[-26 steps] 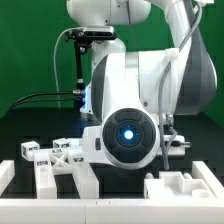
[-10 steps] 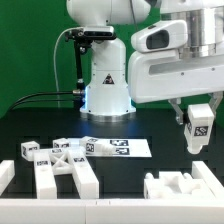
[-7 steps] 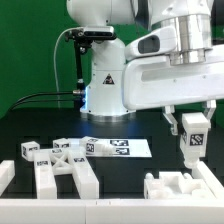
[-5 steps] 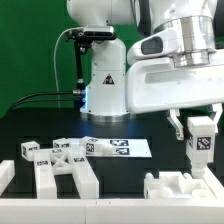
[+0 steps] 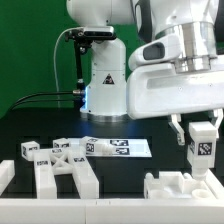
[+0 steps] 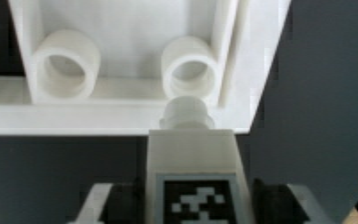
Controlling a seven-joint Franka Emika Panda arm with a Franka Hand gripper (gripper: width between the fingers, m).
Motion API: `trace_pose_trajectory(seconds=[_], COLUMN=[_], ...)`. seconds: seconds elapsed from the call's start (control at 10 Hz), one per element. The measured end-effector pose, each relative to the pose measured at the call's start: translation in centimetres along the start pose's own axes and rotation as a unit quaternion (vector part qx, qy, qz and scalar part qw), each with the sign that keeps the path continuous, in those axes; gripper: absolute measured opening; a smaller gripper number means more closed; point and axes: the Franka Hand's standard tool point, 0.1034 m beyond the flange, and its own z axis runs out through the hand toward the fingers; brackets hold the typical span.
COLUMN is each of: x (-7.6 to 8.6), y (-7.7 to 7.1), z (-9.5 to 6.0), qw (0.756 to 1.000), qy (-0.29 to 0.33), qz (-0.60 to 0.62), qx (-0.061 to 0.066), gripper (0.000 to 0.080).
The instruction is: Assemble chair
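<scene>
One short white plastic chair leg (image 5: 203,160), with a square black-and-white tag on its face, hangs upright at the right edge of the exterior view. The gripper (image 5: 203,138) is clenched on its upper part, one finger on each side. Its lower end is just over a chunky white plastic block (image 5: 185,188) with raised walls in the lower right of the frame; whether the two touch cannot be told. The wrist view looks along the chair leg (image 6: 194,150) from the gripper (image 6: 194,205), and the leg's rounded tip lies close to one of two round sockets (image 6: 194,70) in the block (image 6: 123,112). In the lower left of the exterior view a white plastic cross-braced frame (image 5: 62,172) lies on the black bench (image 5: 160,135), with a small white tagged cube (image 5: 27,151) just beside it. The marker board (image 5: 120,148) lies flat at the centre, in front of the white robot base (image 5: 105,80).
</scene>
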Motion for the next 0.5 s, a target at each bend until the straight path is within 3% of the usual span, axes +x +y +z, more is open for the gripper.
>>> trace_pose_trajectory(seconds=[0.2, 0.5], x=[0.2, -0.5], y=[0.2, -0.8], z=[0.8, 1.6], qw=[1.000, 1.000], qy=[-0.002, -0.009], qz=[-0.002, -0.003], qx=[0.000, 0.003], gripper=[0.0284, 0.0284])
